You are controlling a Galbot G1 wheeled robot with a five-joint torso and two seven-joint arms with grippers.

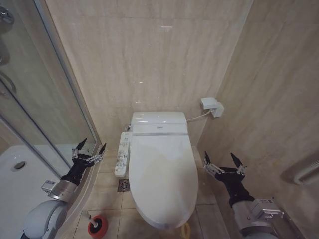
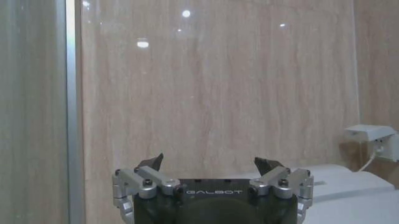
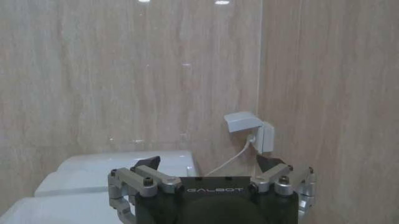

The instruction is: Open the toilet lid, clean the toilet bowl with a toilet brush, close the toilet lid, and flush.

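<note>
The toilet lid (image 1: 162, 174) is a glossy white oval, lying shut over the toilet bowl; a bit of yellow cord (image 1: 186, 229) shows at its front edge. A white button-panel arm (image 1: 122, 153) runs along the bowl's left side. My left gripper (image 1: 88, 148) hovers open to the left of the toilet, beside the shower glass. My right gripper (image 1: 225, 162) hovers open to the right of the lid, near the side wall. Both hold nothing. In the wrist views the left gripper (image 2: 210, 163) and the right gripper (image 3: 210, 163) face the back wall. The toilet brush stands in its red holder, its pale handle sticking up.
A red round holder cup (image 1: 97, 226) stands on the floor at the toilet's front left, with a floor drain (image 1: 123, 185) behind it. The shower tray (image 1: 20, 179) and glass screen (image 1: 45, 94) close the left side. A wall socket box (image 1: 212, 106) with a cable hangs at the back right.
</note>
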